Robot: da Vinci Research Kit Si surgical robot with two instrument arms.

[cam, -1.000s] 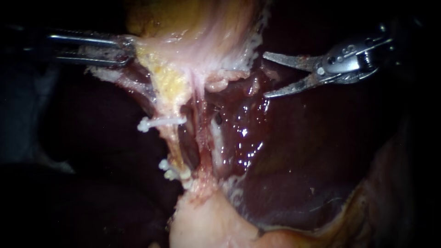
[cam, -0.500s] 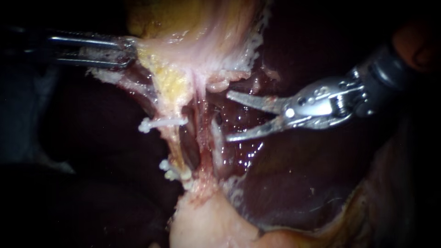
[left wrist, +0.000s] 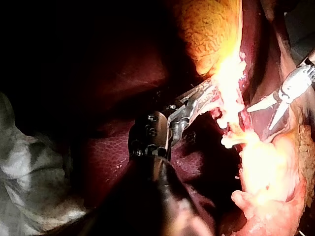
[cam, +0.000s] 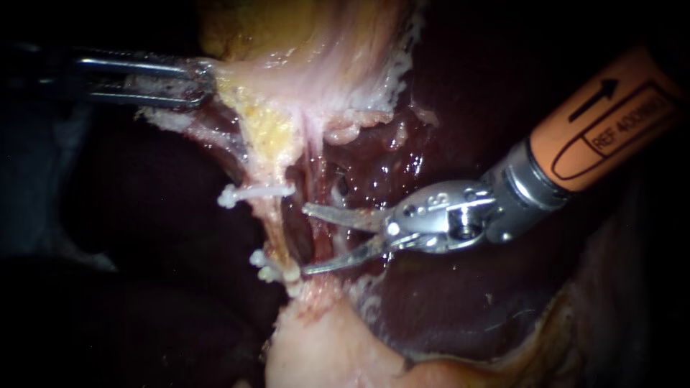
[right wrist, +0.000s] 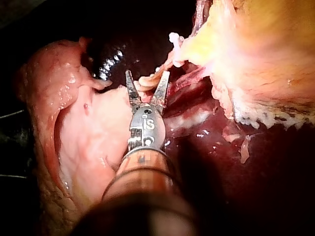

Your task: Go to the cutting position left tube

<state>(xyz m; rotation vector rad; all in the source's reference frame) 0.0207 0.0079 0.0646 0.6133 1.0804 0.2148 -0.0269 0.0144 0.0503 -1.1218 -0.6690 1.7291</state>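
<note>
The left tube (cam: 277, 224) is the pale strand just ahead of my right instrument's (cam: 302, 240) blade tips. It carries 1 white clip (cam: 251, 192) beyond the upper blade and a cluster of clips (cam: 267, 267) beyond the lower blade. The bare stretch between them is where I judge the cut belongs.

The 2 blades stand open, gripping nothing, and their tips are close to the tube but not yet around it. A second, reddish strand (cam: 325, 228) lies inside the open blades, nearer their hinge; I cannot tell whether it touches them.

My left instrument (cam: 194, 80), well apart from the blades, has its jaws clamped on the gallbladder (cam: 309, 65) edge, pulling both strands taut off the liver (cam: 460, 302).

To do this well, I would advance slowly, keep the blades wide and centred between the clips, and stop once the left tube sits deep between them. I must mind the reddish strand and leave the traction untouched.
</note>
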